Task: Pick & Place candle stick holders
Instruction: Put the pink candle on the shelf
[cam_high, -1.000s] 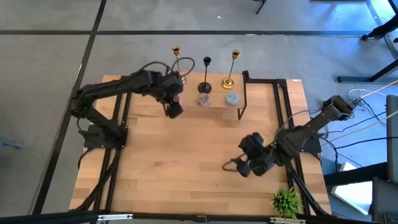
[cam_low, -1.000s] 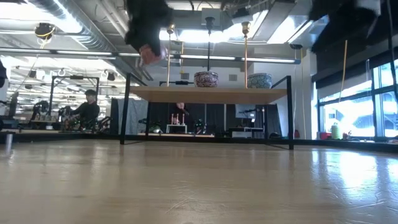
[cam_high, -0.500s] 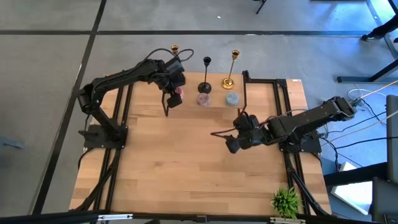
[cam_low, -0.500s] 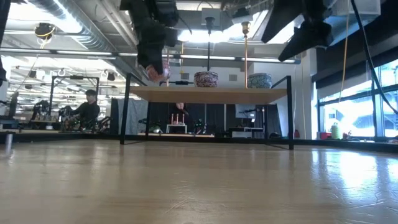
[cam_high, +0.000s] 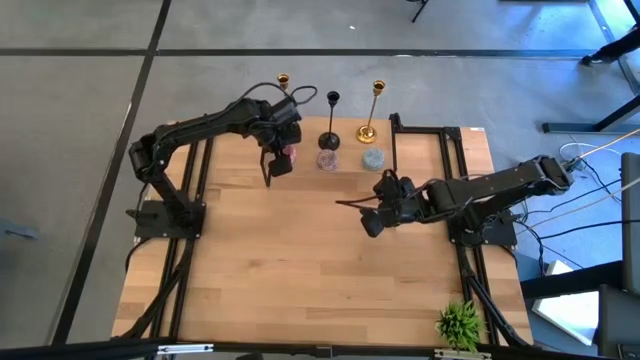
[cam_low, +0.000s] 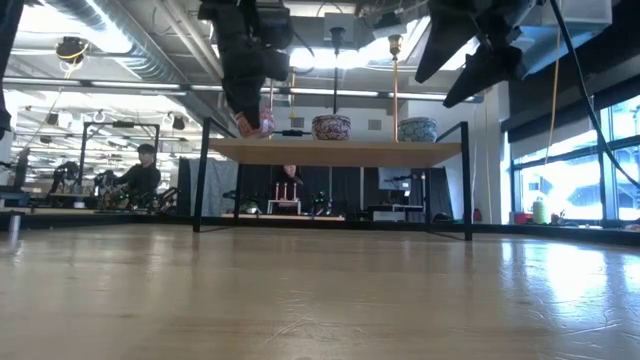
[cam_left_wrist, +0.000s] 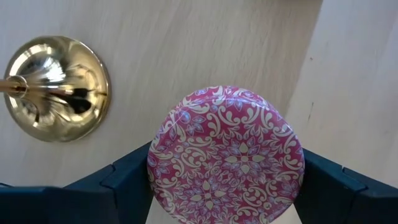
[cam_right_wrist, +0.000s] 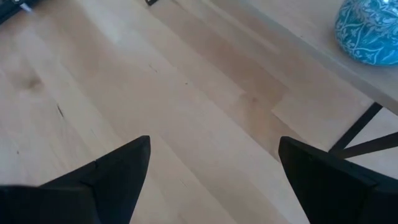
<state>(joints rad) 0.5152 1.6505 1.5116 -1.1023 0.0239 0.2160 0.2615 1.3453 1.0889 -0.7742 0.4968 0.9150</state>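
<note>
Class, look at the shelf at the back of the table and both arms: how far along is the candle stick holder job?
Looks nearly done: two gold sticks, the black stick, the purple holder and the light blue holder stand on the shelf. In hand: the left gripper is opening around the pink holder beside a gold base. Left: releasing it. The right gripper hangs open, empty.

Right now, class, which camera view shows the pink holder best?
The left wrist view: the pink holder fills it, between the left gripper fingers. High view shows a small pink spot; low view a partly hidden glimpse; right wrist view nothing.
</note>
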